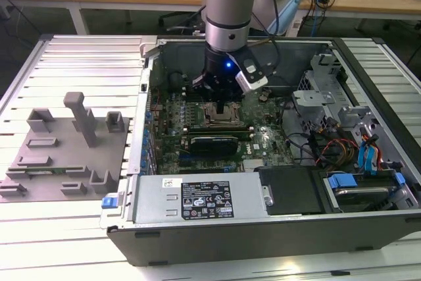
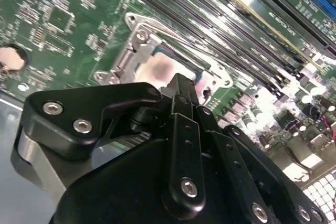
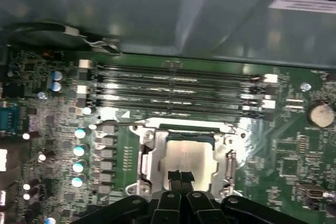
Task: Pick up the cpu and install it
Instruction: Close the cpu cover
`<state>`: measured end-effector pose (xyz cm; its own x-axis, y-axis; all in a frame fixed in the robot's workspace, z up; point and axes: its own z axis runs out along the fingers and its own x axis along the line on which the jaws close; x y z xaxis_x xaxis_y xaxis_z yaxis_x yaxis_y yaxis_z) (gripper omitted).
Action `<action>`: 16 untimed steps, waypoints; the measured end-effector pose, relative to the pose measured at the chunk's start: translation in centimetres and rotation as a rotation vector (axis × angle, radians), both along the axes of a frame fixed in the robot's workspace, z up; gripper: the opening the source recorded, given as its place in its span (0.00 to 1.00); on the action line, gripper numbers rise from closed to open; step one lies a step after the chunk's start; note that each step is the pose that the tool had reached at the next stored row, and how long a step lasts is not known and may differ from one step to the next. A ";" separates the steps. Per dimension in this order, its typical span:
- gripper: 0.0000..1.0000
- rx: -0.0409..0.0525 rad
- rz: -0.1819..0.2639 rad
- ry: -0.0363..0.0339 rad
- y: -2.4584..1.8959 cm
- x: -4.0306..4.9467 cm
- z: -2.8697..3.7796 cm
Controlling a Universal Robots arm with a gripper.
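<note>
Most of the job looks done: the cpu [image 3: 185,153] lies in its socket [image 3: 144,153], the gripper [image 3: 178,176] just above, fingers [image 3: 172,178] pressed together, empty.

- The computer case [image 1: 276,245] is lying open on the table [image 1: 85,51], and the motherboard [image 1: 263,137] is lying flat inside it.
- The socket [image 1: 218,118] [image 3: 144,156] [image 2: 137,35] is sitting on the motherboard.
- The cpu [image 3: 184,156] [image 2: 160,69] is sitting inside the socket.
- The gripper [image 1: 220,104] [image 3: 178,176] [image 2: 181,85] is hanging directly over the socket, its tips just above the cpu.
- The memory slots [image 3: 173,90] [image 2: 220,24] are running just beside the socket, between it and the power supply [image 1: 197,199] [image 3: 184,14].
- The fixture tray [image 1: 66,149] is lying on the table well apart from the socket, outside the case on the exterior view's left.
- The drive bay [image 1: 358,192] is sitting well apart from the socket, inside the case on the exterior view's right.
</note>
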<state>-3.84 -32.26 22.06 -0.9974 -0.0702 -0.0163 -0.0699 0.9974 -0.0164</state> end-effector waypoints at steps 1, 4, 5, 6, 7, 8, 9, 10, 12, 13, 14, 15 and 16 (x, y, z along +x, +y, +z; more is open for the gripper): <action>0.11 0.0000 0.001 -0.0002 0.01 -0.21 -0.02; 0.11 -0.0002 0.008 -0.0011 0.00 -1.50 -0.37; 0.11 -0.0002 0.013 -0.0011 0.00 -1.59 -0.50; 0.11 -0.0002 0.018 -0.0011 0.00 -1.64 -0.63; 0.11 -0.0002 0.021 -0.0011 0.00 -1.71 -0.74; 0.11 -0.0002 0.022 -0.0011 0.00 -1.75 -0.81; 0.11 -0.0002 0.023 -0.0011 0.00 -1.83 -0.91; 0.11 -0.0001 0.024 -0.0011 0.01 -1.89 -1.01; 0.11 -0.0003 0.025 -0.0010 0.08 -1.93 -1.13; 0.11 -0.0002 0.025 -0.0011 0.11 -1.95 -1.18; 0.11 -0.0001 0.026 -0.0012 0.14 -1.97 -1.27; 0.11 -0.0001 0.027 -0.0011 0.14 -1.98 -1.32; 0.11 -0.0002 0.028 -0.0011 0.15 -1.99 -1.38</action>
